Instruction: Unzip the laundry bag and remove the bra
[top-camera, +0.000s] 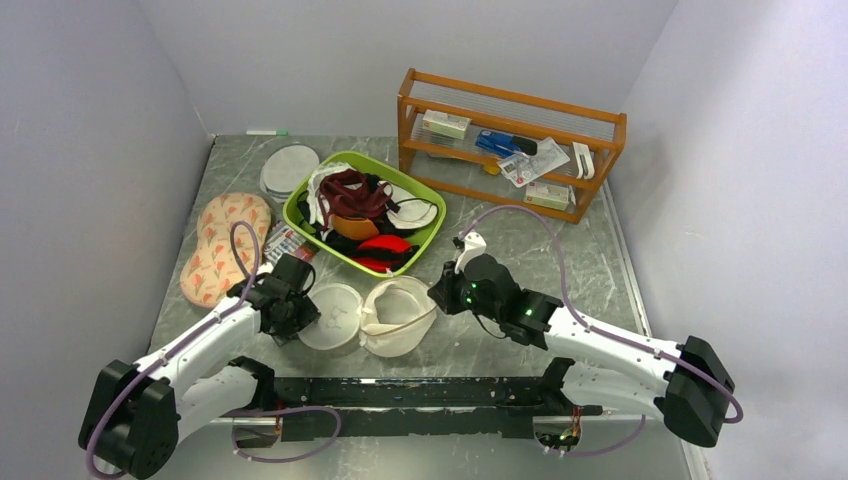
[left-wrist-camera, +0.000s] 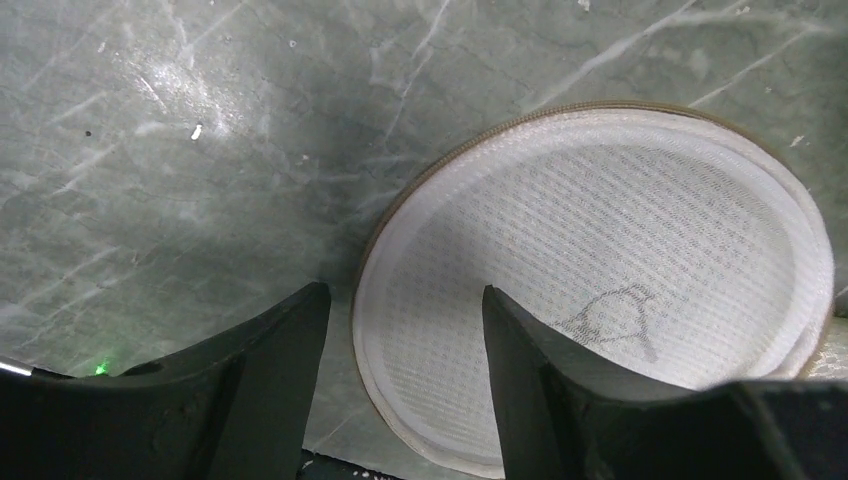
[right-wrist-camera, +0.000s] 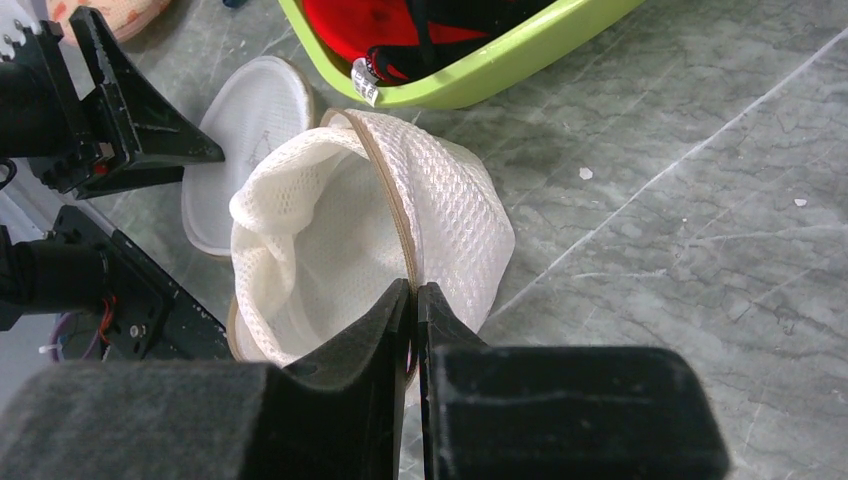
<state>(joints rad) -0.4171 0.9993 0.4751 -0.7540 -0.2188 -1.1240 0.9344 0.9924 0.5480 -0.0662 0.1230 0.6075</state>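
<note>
The laundry bag (top-camera: 400, 318) lies unzipped on the table, its white mesh body (right-wrist-camera: 330, 230) gaping and sagging. Its flat lid (left-wrist-camera: 600, 290), marked with a small dark squiggle, lies folded out to the left. My right gripper (right-wrist-camera: 413, 287) is shut on the tan zip band at the bag's rim, seen from above at the bag's right side (top-camera: 437, 297). My left gripper (left-wrist-camera: 405, 295) is open, its fingers straddling the lid's left edge without pinching it (top-camera: 310, 312). The dark maroon bra (top-camera: 352, 190) lies in the green basket (top-camera: 432, 235) behind the bag.
The basket also holds a red garment (top-camera: 385, 245), an orange-brown cup and white pieces. Floral pads (top-camera: 220, 245) lie at left, flat round white discs (top-camera: 290, 168) at the back. A wooden rack (top-camera: 510, 140) stands back right. A black rail (top-camera: 420, 392) runs along the near edge.
</note>
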